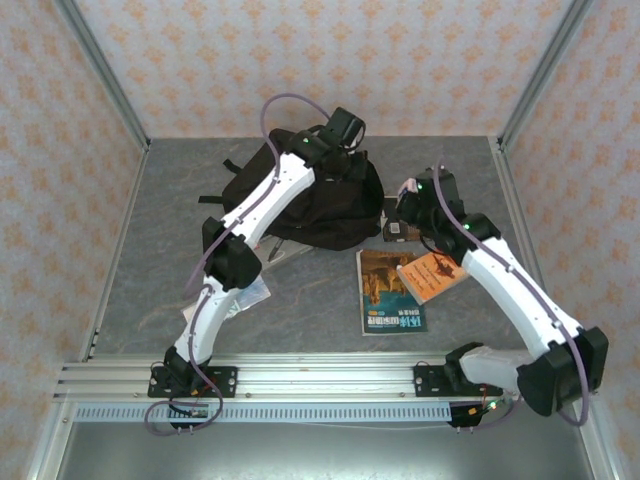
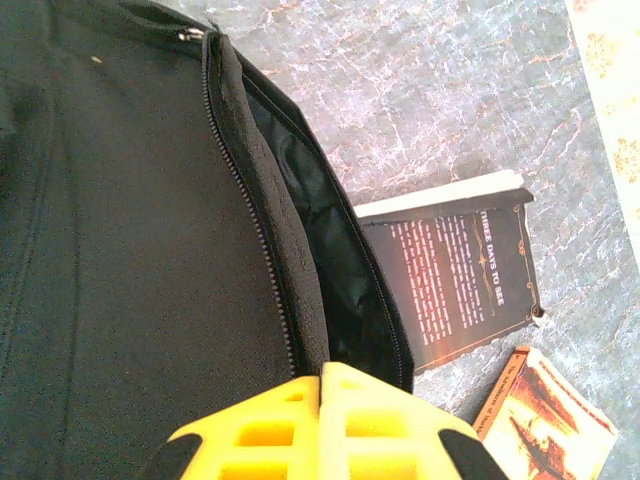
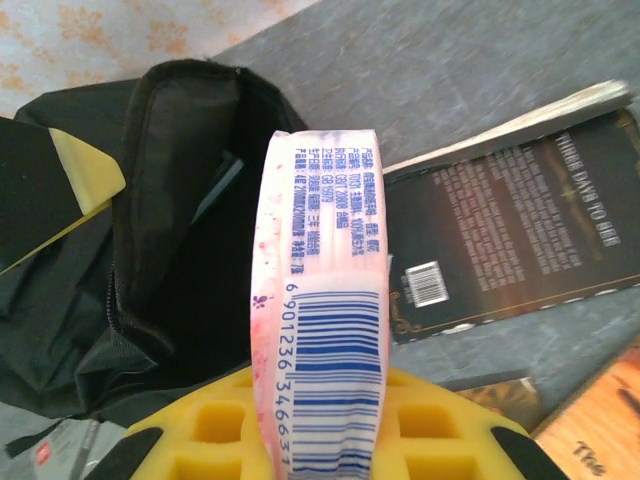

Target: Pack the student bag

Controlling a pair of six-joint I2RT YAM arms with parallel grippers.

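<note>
The student bag (image 1: 310, 205) is a large black fabric backpack lying at the back middle of the table. Its zipped mouth (image 3: 190, 250) gapes open, showing a dark lining (image 2: 340, 270). My left gripper (image 2: 322, 372) is shut on the edge of the bag's opening beside the zipper, and it sits over the bag's top (image 1: 338, 150). Just right of the bag, my right gripper (image 1: 408, 197) is shut on a pink and white tissue pack (image 3: 325, 250) with a blue barcode. The pack stands upright between the yellow fingers (image 3: 440, 430), in front of the open mouth.
A dark book (image 1: 400, 231) lies on the table right next to the bag's opening (image 3: 520, 230). A large teal book (image 1: 388, 292) and a small orange book (image 1: 432, 275) lie nearer the front. A white packet (image 1: 255, 292) lies under the left arm.
</note>
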